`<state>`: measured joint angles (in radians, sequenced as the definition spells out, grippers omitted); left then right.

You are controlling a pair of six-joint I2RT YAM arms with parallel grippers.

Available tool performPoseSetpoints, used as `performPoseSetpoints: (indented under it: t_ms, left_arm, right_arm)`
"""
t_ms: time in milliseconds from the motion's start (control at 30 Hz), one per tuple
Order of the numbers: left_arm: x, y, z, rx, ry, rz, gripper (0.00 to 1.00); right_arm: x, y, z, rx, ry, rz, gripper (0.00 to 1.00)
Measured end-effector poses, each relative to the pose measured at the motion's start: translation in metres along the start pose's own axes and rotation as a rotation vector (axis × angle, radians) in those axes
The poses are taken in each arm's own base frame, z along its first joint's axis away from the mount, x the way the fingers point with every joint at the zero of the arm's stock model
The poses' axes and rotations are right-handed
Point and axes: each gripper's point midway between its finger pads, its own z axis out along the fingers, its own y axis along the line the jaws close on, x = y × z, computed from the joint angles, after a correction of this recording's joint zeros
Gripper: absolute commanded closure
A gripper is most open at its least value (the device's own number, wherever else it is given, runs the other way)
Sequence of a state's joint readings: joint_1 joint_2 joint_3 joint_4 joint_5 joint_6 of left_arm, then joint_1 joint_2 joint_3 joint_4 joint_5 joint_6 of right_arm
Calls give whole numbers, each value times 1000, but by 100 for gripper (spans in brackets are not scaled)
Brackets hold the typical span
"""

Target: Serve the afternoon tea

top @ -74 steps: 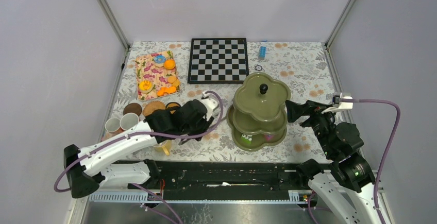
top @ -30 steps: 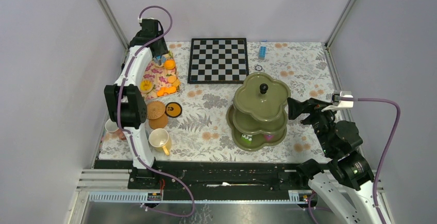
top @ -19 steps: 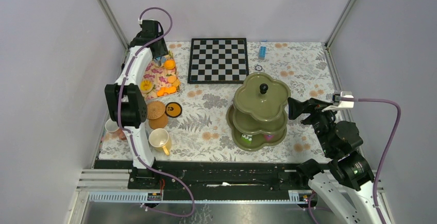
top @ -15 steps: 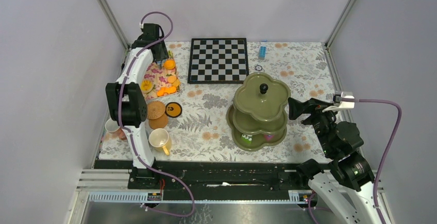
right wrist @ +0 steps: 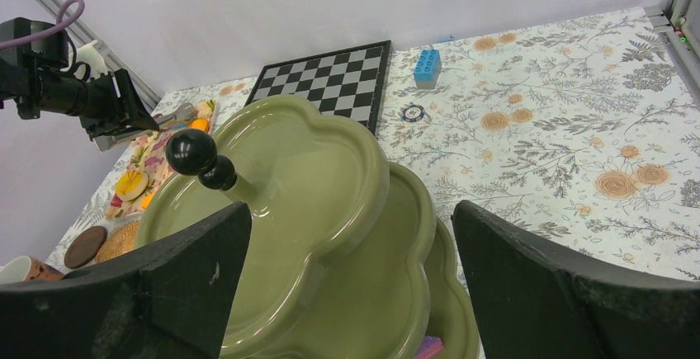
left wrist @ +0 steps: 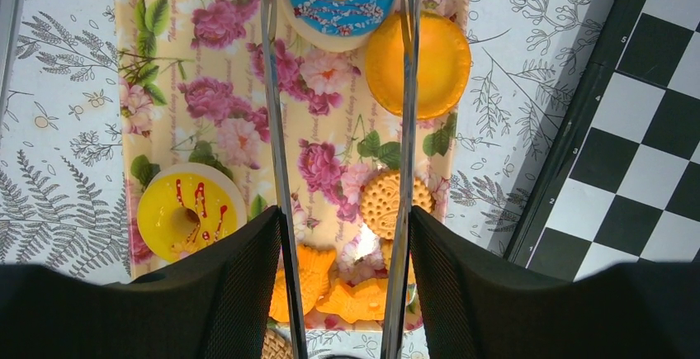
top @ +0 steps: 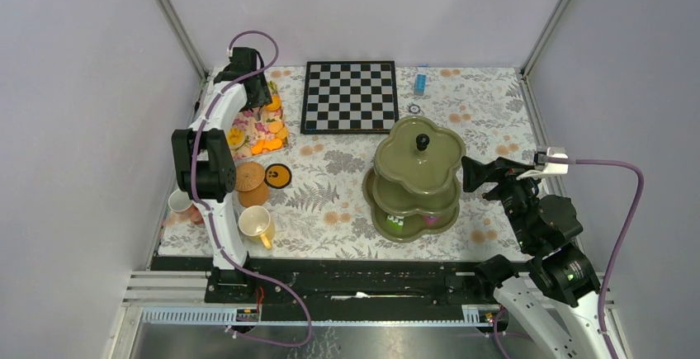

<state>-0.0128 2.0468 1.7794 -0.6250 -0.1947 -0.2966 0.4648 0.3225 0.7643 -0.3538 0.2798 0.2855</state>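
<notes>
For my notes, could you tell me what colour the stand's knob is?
The knob is black; clearest in the right wrist view.

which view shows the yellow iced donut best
Left wrist: the yellow iced donut is close, seen from straight above, red drizzle clear, on the floral tray. Top external shows it tiny beside the left arm; right wrist only as a distant yellow spot.

Olive three-tier stand point(top: 404, 162) upright, cream-yellow mug point(top: 256, 225) upright, brown coasters point(top: 248, 177) just beyond
</notes>
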Motion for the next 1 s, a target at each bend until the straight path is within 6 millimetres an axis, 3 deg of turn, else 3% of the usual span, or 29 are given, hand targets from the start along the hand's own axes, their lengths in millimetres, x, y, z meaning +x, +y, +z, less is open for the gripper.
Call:
performPoseSetpoints:
  t_ms: [233, 500, 700, 900, 1000]
  left_arm:
    - [2, -1, 8, 3, 4, -1, 42]
    - [8, -1, 15, 0, 22, 1, 57]
    - [6, 0, 15, -3, 10, 1, 61]
    - [-9, 3, -8, -2, -40, -2, 62]
    - [-26, 5, -35, 8, -100, -8, 62]
  right_arm:
    - [0, 0, 0, 0, 0, 0, 2]
    - [0, 0, 0, 0, 0, 0, 2]
    - [0, 0, 0, 0, 0, 0, 2]
    - [0, 0, 0, 0, 0, 1, 2]
    - [0, 0, 0, 0, 0, 3, 2]
